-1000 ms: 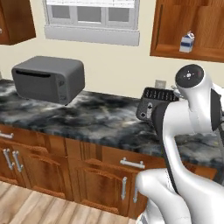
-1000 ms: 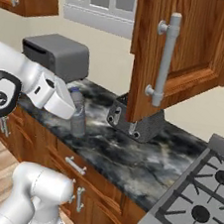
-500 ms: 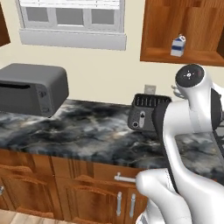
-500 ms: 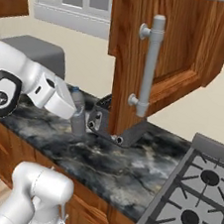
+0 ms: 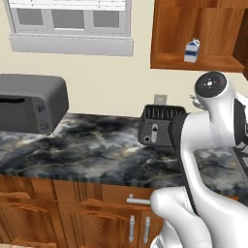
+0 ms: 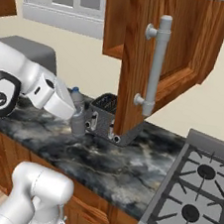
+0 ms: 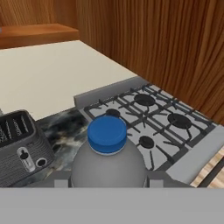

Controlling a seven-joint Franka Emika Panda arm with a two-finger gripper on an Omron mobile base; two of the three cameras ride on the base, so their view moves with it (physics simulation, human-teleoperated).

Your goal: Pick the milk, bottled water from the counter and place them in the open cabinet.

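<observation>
The bottled water [image 7: 108,162], grey with a blue cap, stands upright between my fingers, and my gripper [image 7: 108,180] is shut on its body. From the right base view the bottled water [image 6: 77,100] hangs a little above the counter [image 6: 108,159] in my gripper [image 6: 78,115], just left of the toaster. The milk [image 5: 192,51], a white carton with a blue band, stands on the shelf of the open cabinet [image 5: 193,64], above and right of the counter [image 5: 97,151]. The cabinet's open door [image 6: 143,43] hangs close to the right of the bottle.
A dark slot toaster [image 5: 157,127] [image 6: 103,119] [image 7: 21,146] sits on the counter under the cabinet. A grey toaster oven [image 5: 29,102] stands at the left. A gas stove [image 6: 194,195] [image 7: 154,119] adjoins the counter on the right. The door's long silver handle [image 6: 155,64] juts out.
The whole scene has shifted left in both base views, so the base has moved right toward the cabinet. The bottle stays held in the gripper.
</observation>
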